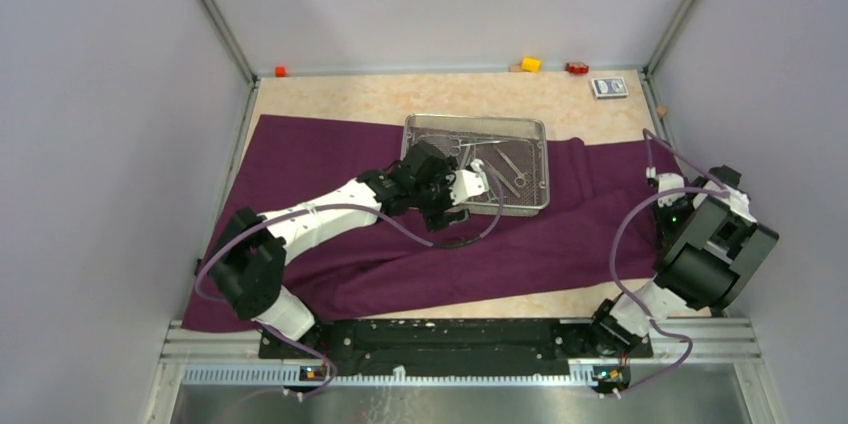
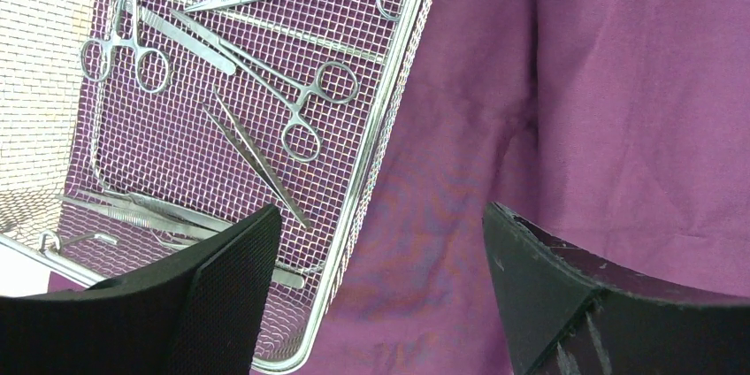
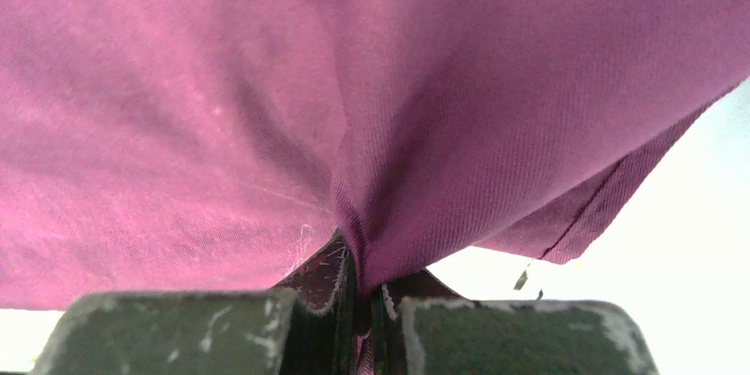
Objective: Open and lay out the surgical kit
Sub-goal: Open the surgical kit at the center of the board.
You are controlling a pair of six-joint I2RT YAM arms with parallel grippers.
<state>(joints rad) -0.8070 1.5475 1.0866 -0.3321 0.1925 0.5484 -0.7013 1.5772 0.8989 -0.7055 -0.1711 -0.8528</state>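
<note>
The dark purple cloth wrap (image 1: 320,154) lies spread across the table, with the wire-mesh steel tray (image 1: 475,122) resting on it toward the back. Ring-handled clamps (image 2: 305,105) and slim tweezers (image 2: 256,158) lie loose on the mesh. My left gripper (image 1: 485,189) hovers open over the tray's near edge. In the left wrist view the left gripper (image 2: 382,211) straddles the tray rim (image 2: 389,118) and bare cloth (image 2: 619,83), holding nothing. My right gripper (image 1: 662,192) is at the cloth's right end. In the right wrist view the right gripper (image 3: 361,278) is shut on a pinched fold of cloth (image 3: 265,83).
A blue-white card packet (image 1: 609,87) lies at the back right. Small yellow (image 1: 530,64), red (image 1: 576,68) and orange (image 1: 281,71) blocks sit along the back wall. Grey walls and metal frame posts close in both sides. A strip of bare tabletop (image 1: 350,99) shows behind the cloth.
</note>
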